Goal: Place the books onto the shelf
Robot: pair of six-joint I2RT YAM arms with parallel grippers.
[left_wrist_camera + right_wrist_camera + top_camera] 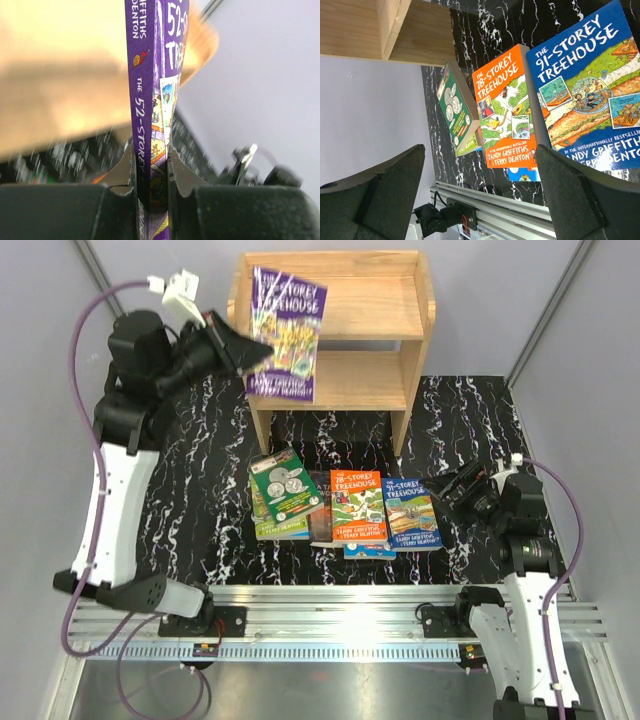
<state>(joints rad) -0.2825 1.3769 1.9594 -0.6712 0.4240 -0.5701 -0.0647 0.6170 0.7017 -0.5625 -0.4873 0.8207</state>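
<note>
Plainly, the placing step is in hand. On the left, the left gripper point(232, 348) is clamped on one end of a purple cartoon-covered paperback point(287, 335), with a finger pressed to each cover and the spine turned to the wrist camera. The book is held in the air, its front cover facing the overhead camera, before the left half of the light natural-wood two-tier shelf point(385, 380). It looks clear of the boards, though from above I cannot be sure its far edge is not touching wood.

The next move, as I judge it, calls for easing the book into a tier without catching the left side panel. The fingers should let go only once the book rests on a board.

The spine reads "THE 52-STOREY", with "…FFITHS" and "DENTON" above it. The cover shows "52-STOREY TREEHOUSE".

In the middle, the other books lie in a loose pile on the black white-veined marble tabletop point(200, 460).
- **Green paperback with round silver medallions** point(284, 485): its title is too small to read.
- **Orange paperback** point(357, 505): it reads "THE 78-STOREY TREEHOUSE" and "ANDY GRIFFITHS & TERRY DENTON".
- **Blue paperback** point(411, 512): it reads "THE 91-STOREY TREEHOUSE" and "INTERNATIONALLY BESTSELLING".

Further books lie under these.

On the right, the right gripper point(480, 165) has its fingers spread wide and holds nothing. It hangs just beside the blue book.
</note>
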